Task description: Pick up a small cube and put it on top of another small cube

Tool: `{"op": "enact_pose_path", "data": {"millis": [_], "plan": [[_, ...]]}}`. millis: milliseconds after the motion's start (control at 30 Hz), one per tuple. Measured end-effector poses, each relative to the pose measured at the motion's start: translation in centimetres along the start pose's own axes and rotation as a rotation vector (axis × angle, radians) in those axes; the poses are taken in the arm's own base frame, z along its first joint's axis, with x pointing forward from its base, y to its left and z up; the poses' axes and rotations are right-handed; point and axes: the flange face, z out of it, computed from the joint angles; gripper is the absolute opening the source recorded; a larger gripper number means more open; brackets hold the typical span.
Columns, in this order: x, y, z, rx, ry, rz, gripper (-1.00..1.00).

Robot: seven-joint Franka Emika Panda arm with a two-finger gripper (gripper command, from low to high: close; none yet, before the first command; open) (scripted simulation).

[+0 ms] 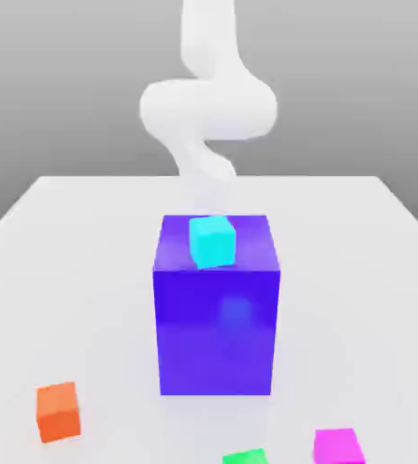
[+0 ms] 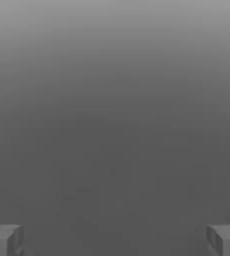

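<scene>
A small cyan cube rests on top of a tall blue block in the middle of the white table. On the table lie three more small cubes: an orange cube at the exterior view's lower left, a green cube at the front edge, and a magenta cube at the lower right. The white arm rises behind the blue block. In the hand view my gripper is open, its fingertips wide apart with nothing between them, facing plain grey background.
The tall blue block stands between the arm and the cubes at the front. Bare table lies to either side of the block.
</scene>
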Motion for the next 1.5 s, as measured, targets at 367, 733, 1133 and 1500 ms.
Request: {"op": "enact_pose_path", "data": {"millis": [367,733,1133,1500], "plan": [[-6.0,-1.8,19.6,-0.228,-0.165,-0.034,0.0],[-17.5,1.4,35.9,-0.398,-0.372,-0.069,0.0],[-30.5,8.7,48.4,-0.495,-0.544,-0.068,-1.0],[-28.3,6.5,45.0,-0.495,-0.544,-0.067,-1.0]]}}
